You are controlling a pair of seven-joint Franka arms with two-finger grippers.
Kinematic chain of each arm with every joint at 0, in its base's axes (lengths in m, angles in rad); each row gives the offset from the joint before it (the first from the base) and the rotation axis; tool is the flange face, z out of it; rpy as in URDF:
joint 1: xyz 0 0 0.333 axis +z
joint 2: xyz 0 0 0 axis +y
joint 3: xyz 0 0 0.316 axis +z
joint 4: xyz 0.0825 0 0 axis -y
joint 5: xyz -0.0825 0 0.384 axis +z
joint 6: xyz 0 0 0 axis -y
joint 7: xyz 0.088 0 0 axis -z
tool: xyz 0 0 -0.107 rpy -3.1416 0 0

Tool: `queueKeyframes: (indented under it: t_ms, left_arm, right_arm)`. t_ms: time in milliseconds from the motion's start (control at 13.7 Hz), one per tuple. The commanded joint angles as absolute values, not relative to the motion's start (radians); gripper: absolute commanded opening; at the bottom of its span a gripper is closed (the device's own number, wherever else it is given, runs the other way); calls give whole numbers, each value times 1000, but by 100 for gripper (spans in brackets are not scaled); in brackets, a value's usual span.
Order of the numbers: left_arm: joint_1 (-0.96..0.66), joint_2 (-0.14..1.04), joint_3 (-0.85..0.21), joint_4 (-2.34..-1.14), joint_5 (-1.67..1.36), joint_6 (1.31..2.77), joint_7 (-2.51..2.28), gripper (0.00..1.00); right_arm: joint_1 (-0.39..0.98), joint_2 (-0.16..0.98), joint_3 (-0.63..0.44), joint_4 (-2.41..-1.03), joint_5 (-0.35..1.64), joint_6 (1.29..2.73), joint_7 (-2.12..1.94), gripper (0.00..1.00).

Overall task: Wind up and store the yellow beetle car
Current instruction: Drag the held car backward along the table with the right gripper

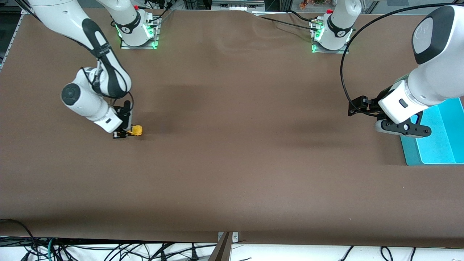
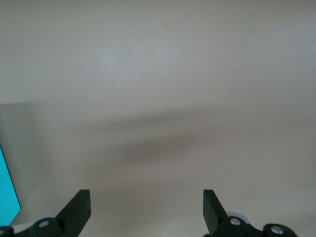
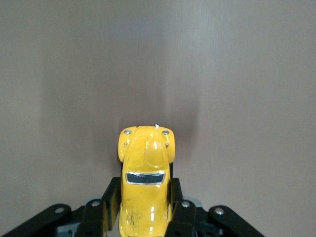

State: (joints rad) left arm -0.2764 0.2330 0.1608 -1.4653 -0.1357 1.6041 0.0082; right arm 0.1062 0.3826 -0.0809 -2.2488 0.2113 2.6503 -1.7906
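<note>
While right hand [image 1: 125,134] grips yellow beetle car [image 1: 137,130] on table [image 1: 232,163], left hand [image 1: 357,107] waits open beside teal bin [image 1: 440,145]

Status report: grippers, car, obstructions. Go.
Right gripper shut on car, low at table. Left gripper open, waiting beside teal tray. Nothing in the way.
</note>
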Motion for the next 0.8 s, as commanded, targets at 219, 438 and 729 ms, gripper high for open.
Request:
queueKeyframes:
  t_ms: [219, 438, 729]
  left_arm:
    - [-275, 247, 163, -1436, -169, 1591, 6, 100]
    - [-275, 247, 163, -1436, -169, 1591, 6, 100]
    - [-275, 247, 163, -1436, -169, 1591, 6, 100]
  right_arm:
    - [5, 416, -149, -2273, 235, 2674, -1991, 25]
    - [6, 414, -147, -2269, 262, 2665, -1991, 34]
    - [6, 411, -138, -2252, 275, 2654, -1986, 96]
